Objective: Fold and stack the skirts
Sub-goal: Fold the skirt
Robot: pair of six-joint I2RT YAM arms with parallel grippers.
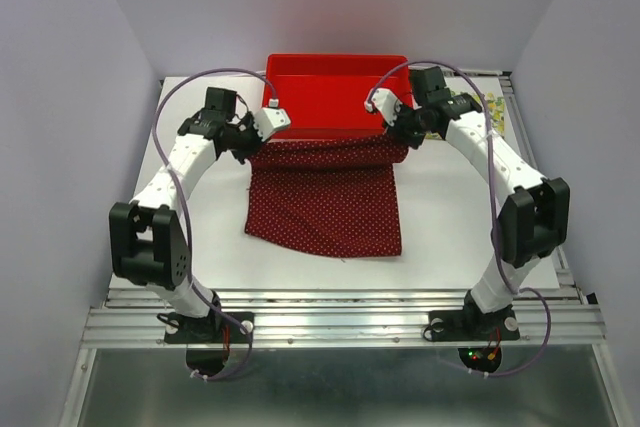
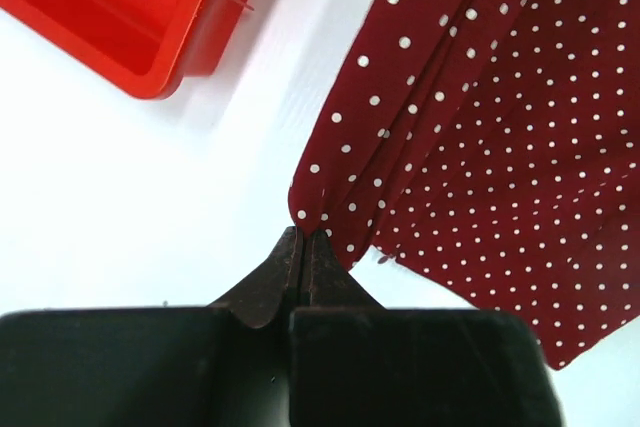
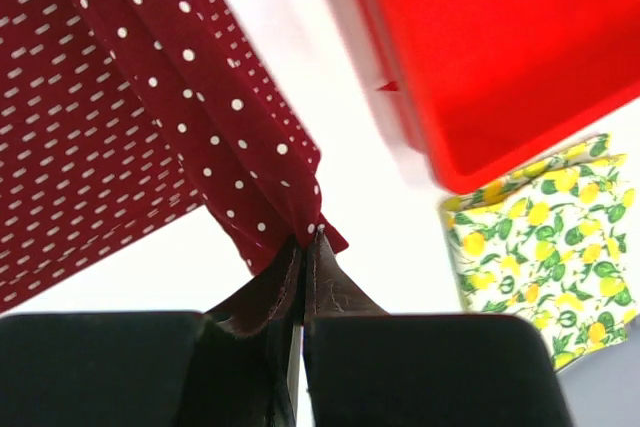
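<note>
White, flat worktop point(image 1: 200, 247), walled by pale panels on three sides; we list upon it the following. Item one: a red rectangular plastic tray point(image 1: 335, 87) at the far middle, nothing visible inside it. Item two: a dark red cloth skirt with tiny white dots point(image 1: 325, 202), spread at the centre just in front of the tray, its far edge raised into a doubled band. Item three: a cream cloth skirt printed with yellow lemons and green leaves point(image 3: 540, 237), lying at the far right, just beside the tray and well apart from the dotted one. The left end effector point(image 2: 303, 242) is pressed together, pinching the far left corner of the dotted skirt; the right end effector point(image 3: 305, 247) is likewise pressed together on the far right corner. We judge the step in hand to be the first fold of the dotted skirt, with stacking not yet begun. The next move calls for both arms to travel toward the near hem together, keeping the band taut and level, then laying edge on edge before letting go. Hard to make out: how much cloth sits between the fingertips, and whether the gripped edge is waistband or hem. The lemon skirt is mostly hidden behind the right arm from above and cropped at the wrist, so we cannot tell whether it is folded.
</note>
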